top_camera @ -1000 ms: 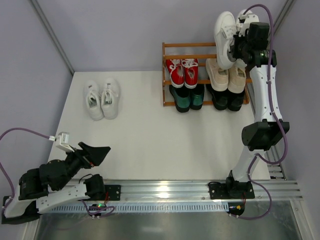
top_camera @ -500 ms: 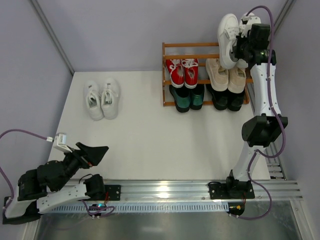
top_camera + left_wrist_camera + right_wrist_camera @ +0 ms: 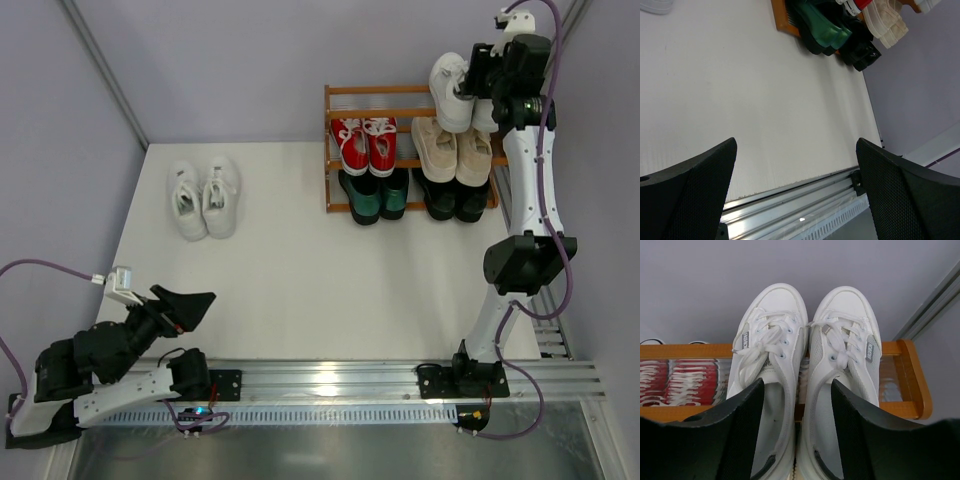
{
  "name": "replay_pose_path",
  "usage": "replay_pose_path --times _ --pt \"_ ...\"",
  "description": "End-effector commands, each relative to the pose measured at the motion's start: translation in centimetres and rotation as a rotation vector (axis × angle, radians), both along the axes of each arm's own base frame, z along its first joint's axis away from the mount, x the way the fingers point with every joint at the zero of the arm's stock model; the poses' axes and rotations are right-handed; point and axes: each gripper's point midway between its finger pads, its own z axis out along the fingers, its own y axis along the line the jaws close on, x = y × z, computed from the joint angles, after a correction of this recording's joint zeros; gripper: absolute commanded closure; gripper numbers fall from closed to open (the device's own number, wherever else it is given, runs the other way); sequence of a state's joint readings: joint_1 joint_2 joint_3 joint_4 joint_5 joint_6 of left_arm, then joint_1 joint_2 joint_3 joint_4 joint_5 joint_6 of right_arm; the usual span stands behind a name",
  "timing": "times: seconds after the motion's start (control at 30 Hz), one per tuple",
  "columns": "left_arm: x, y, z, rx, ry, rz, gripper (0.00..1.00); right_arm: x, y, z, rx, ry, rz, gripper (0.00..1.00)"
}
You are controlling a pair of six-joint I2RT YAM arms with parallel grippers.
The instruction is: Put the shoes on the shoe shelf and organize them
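Observation:
A white lace-up sneaker pair (image 3: 452, 92) rests side by side on the top tier of the orange-brown shoe shelf (image 3: 370, 90), at its right end. My right gripper (image 3: 480, 75) hovers over the heels, open. In the right wrist view one finger reaches into each shoe and touches neither inner wall (image 3: 797, 385). Red sneakers (image 3: 363, 143) and cream shoes (image 3: 450, 150) fill the middle tier. Dark green loafers (image 3: 375, 193) and black loafers (image 3: 455, 200) sit on the bottom tier. Another white pair (image 3: 205, 198) lies on the table at the left. My left gripper (image 3: 195, 305) is open, holding nothing.
A metal rail (image 3: 330, 380) carrying both arm bases runs along the near edge. Grey walls close in behind and beside the shelf. The left wrist view shows white tabletop (image 3: 765, 100) between the fingers, with the shelf's lower shoes (image 3: 820, 27) at its top edge.
The right arm moved the white pair from a tilted, raised position down onto the shelf's top tier, then its jaws spread and let go. The left arm barely shifted.

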State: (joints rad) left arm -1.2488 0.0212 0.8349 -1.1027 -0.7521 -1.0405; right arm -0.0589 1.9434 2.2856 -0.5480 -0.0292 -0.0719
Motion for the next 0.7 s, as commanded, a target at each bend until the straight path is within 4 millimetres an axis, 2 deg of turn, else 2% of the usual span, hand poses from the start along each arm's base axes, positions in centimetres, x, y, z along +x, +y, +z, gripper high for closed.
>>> replay_pose_path --times 0.0,0.17,0.23,0.27,0.37,0.4,0.43,0.47,0.5,0.53,0.57,0.6,0.63,0.67 --pt "0.2 1.0 0.9 -0.021 -0.019 0.030 0.00 -1.0 0.2 3.8 0.011 -0.094 0.000 0.41" --pt "0.0 1.5 1.2 -0.056 -0.029 0.029 0.00 -1.7 0.1 5.3 0.025 -0.127 -0.018 0.37" --pt "0.0 1.6 1.2 -0.056 -0.031 0.030 0.00 -2.8 0.0 7.2 0.033 -0.167 -0.028 0.33" --pt "0.0 1.6 1.3 -0.056 -0.031 0.031 0.00 -3.3 -0.6 8.2 0.035 -0.191 -0.068 0.30" --pt "0.1 1.7 1.4 -0.049 -0.031 0.044 0.00 -6.9 -0.8 13.0 0.076 -0.316 -0.103 0.25" --pt "0.2 1.9 1.5 -0.046 -0.032 0.048 0.00 -7.4 -0.7 12.6 0.105 -0.316 -0.104 0.23" --pt "0.4 1.6 1.3 -0.011 -0.021 0.057 0.00 -10.8 -0.3 16.6 0.117 -0.430 -0.093 0.21" --pt "0.6 1.9 1.2 0.006 -0.020 0.078 0.00 -12.1 0.3 17.5 0.129 -0.465 -0.083 0.18" --pt "0.8 2.1 1.5 0.006 -0.011 0.097 0.00 -15.3 0.9 19.1 0.143 -0.527 -0.072 0.17" --pt "1.0 1.9 1.1 0.066 0.008 0.110 0.00 -16.7 1.4 19.4 0.148 -0.548 -0.065 0.15" --pt "1.2 1.8 1.3 0.088 0.013 0.127 0.00 -17.9 3.1 19.4 0.160 -0.559 -0.029 0.13" --pt "1.3 1.7 1.8 0.100 0.015 0.132 0.00 -18.6 3.6 17.8 0.161 -0.536 -0.037 0.11" --pt "1.5 1.4 2.1 0.121 0.019 0.135 0.00 -22.1 3.9 19.0 0.175 -0.587 -0.025 0.09" --pt "2.0 0.5 2.0 0.195 0.033 0.145 0.00 -23.6 5.6 18.6 0.196 -0.590 0.025 0.00"
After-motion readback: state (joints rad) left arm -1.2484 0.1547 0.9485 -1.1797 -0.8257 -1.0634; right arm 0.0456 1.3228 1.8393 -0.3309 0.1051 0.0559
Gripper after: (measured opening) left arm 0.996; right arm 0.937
